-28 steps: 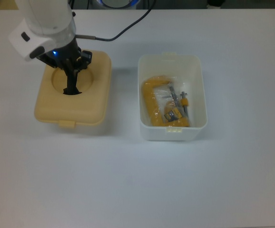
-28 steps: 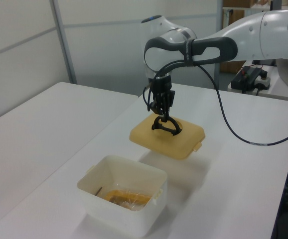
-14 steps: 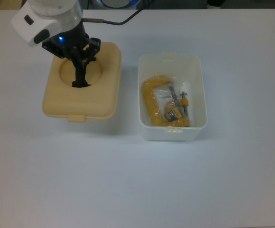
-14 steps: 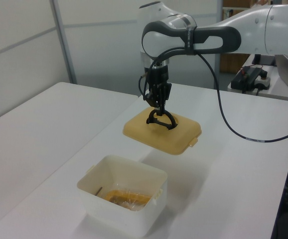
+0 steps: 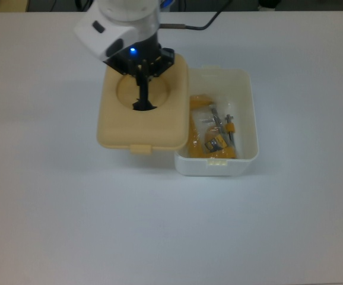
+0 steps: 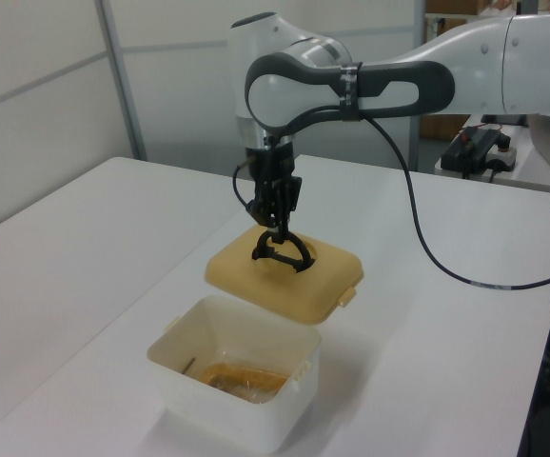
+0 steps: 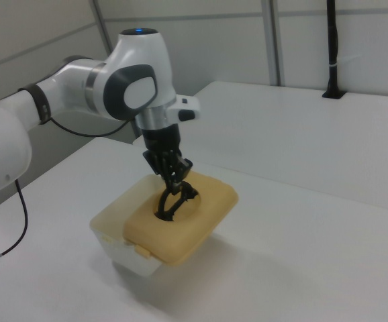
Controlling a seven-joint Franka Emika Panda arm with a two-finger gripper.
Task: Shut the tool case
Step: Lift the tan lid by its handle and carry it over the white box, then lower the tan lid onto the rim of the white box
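1. Gripper (image 5: 143, 89) hangs over the lid (image 5: 142, 127), jaws pinched narrow on the lid's black handle (image 6: 280, 255), which arches up out of the round recess (image 5: 126, 90).
2. Lid is beige, rounded-rect., held off the worktop (image 5: 171, 225) w/ a shadow under it in left view; roughly level, latch tab (image 5: 140, 149) on its near edge in top view.
3. White tub (image 5: 253, 127) of the tool case sits on the worktop, open. In top view the lid overlaps the tub's left rim, covering only a strip; rest of tub uncovered.
4. In left view the lid hovers above and behind the tub's far rim, not seated. In right view it hides most of the tub.
5. Inside tub: yellow clamp (image 5: 196, 142) in clear wrap, w/ metal screw bar (image 5: 229, 127) beside it.
6. Black cable (image 6: 427, 238) loops from the arm (image 6: 389, 81) down to the worktop.
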